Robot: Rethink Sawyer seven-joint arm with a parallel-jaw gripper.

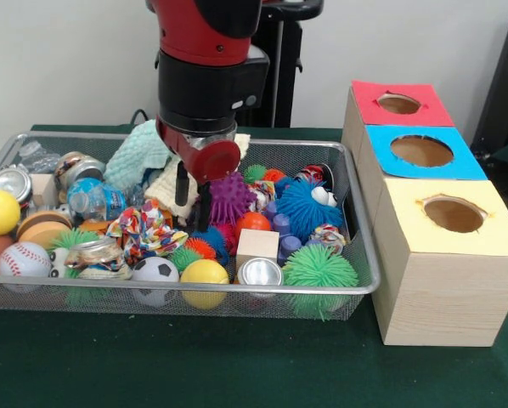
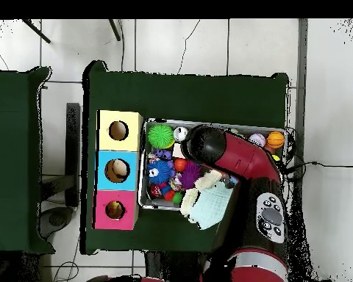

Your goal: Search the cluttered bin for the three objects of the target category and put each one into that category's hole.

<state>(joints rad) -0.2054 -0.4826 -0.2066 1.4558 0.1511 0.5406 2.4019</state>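
the dark green cloth-covered table [image 1: 194,365] carries a silver wire-mesh bin [image 1: 356,221] and, just beside it, a pale wooden box row [image 1: 441,289] with three round holes under red [image 1: 398,104], blue [image 1: 421,150] and yellow [image 1: 454,213] tops. the red and black robot arm [image 1: 207,68] comes down over the bin's middle, and its gripper [image 1: 192,204] has dark fingers [image 1: 182,187] reaching into the clutter beside a purple spiky rubber ball [image 1: 231,197]; whether they are spread or closed on something i cannot tell. the bin looks full: a green spiky ball [image 1: 320,269], a yellow smooth ball [image 1: 204,273], a small wooden cube [image 1: 257,245]. from the front the holes show nothing inside, so sorting seems barely begun, with all three target objects probably in the bin.
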